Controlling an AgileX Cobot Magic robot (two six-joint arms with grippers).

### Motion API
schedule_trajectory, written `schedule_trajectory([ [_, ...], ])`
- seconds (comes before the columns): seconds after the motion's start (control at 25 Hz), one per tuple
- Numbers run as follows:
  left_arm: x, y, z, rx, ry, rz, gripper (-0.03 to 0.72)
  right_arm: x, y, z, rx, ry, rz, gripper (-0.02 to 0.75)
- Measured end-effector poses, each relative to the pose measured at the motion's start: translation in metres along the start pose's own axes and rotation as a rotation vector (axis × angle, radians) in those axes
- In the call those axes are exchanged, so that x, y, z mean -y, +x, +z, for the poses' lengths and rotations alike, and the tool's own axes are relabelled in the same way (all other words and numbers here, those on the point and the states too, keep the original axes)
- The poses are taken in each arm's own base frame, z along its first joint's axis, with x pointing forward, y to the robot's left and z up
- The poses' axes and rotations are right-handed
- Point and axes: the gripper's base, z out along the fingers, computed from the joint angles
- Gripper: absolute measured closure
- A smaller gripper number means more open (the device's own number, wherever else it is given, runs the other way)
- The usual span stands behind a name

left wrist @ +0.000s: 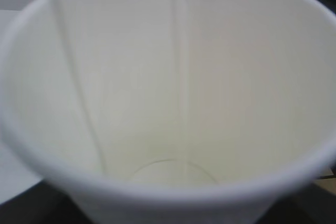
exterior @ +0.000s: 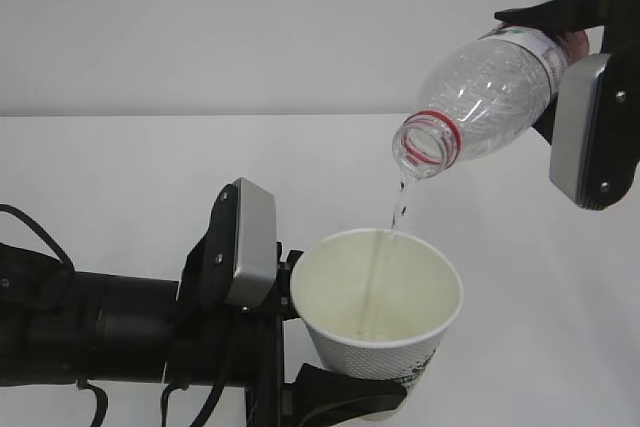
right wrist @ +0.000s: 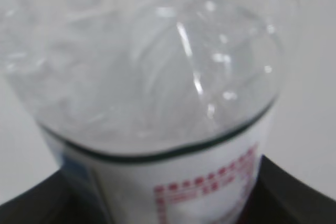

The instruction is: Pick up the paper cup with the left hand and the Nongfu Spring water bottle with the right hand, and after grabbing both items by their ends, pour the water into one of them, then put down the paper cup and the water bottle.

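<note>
1. Nearest the ext. cam: the paper cup [exterior: 378, 312], low centre, upright, mouth open, cream inside. Thin stream of water [exterior: 398, 209] fell into it; in the left wrist view the stream ran down the inner wall to the cup's bottom, w/ very little pooled there.
2. The Nongfu Spring water bottle [exterior: 490, 97] hung above & right of the cup, tilted neck-down, no cap, red ring at the neck, mouth over the cup rim, not touching it.
3. Left tool [exterior: 300, 347] clamped on the cup's lower part, jaws fairly wide around it.
4. Right tool [exterior: 575, 77] pinched the bottle at its label end; the right wrist view showed dark fingers [right wrist: 294, 192] either side of the label.
5. White desk [exterior: 120, 167] below, plain pale wall [exterior: 250, 17] behind.
</note>
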Motion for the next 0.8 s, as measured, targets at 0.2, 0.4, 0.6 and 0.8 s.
schedule_trajectory([
  [0.2, -0.0004, -0.0006, 0.0003, 0.002, 0.0, 0.002, 0.144, 0.0, 0.0, 0.0, 0.0, 0.0, -0.002, 0.253],
  [0.4, -0.0031, -0.0044, 0.0022, 0.012, -0.004, 0.013, 0.144, 0.0, 0.0, 0.0, 0.0, 0.0, -0.007, 0.253],
  [0.6, -0.0037, -0.0056, 0.0028, 0.016, -0.004, 0.016, 0.144, 0.0, 0.0, 0.0, 0.0, 0.0, -0.01, 0.253],
  [0.8, -0.0032, -0.0055, 0.0032, 0.014, -0.003, 0.017, 0.144, 0.0, 0.0, 0.0, 0.0, 0.0, -0.01, 0.253],
])
